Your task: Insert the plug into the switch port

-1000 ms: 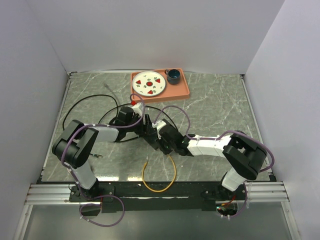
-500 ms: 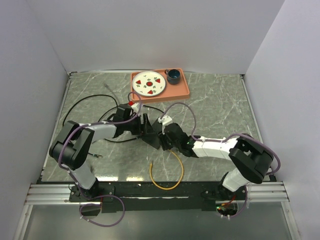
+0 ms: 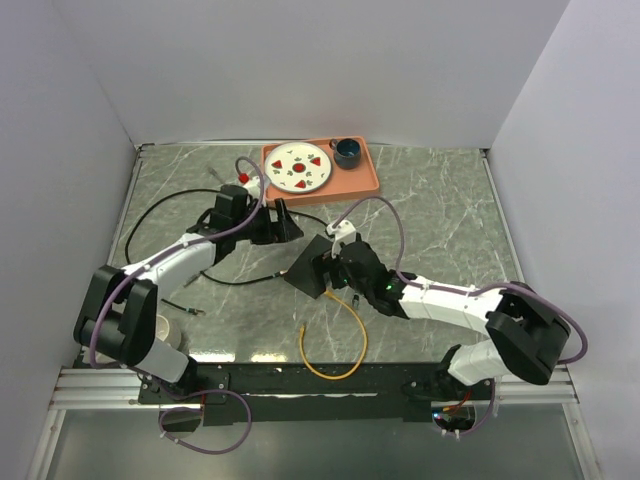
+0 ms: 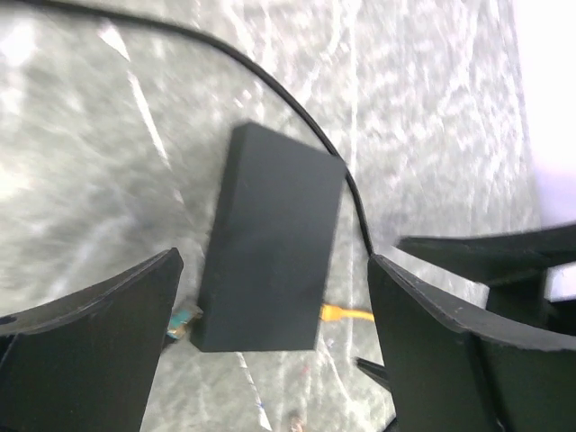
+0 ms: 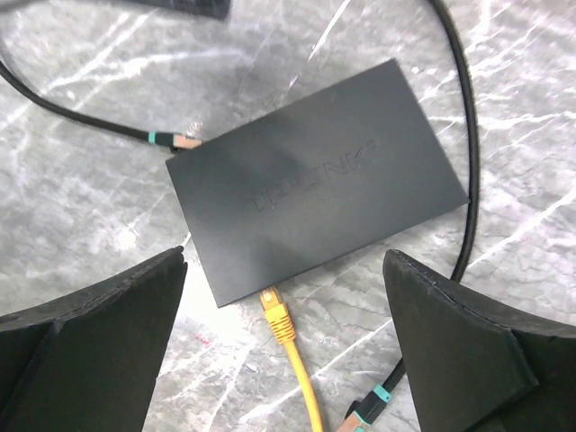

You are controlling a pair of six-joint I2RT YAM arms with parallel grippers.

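Marble surface [image 3: 440, 200]: black switch [image 5: 315, 180] lying flat, yellow plug [image 5: 277, 315] touching its edge; left gripper [image 4: 274, 265] and right gripper [image 5: 283, 258] both spread wide, grasping nothing.

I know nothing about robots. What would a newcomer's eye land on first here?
Probably the flat black box in the middle of the table, with a yellow cable running up to one long edge, its plug meeting that edge. The left gripper and the right gripper both hover open near it. At the far edge sits an orange tray carrying a red-patterned plate and a dark cup.
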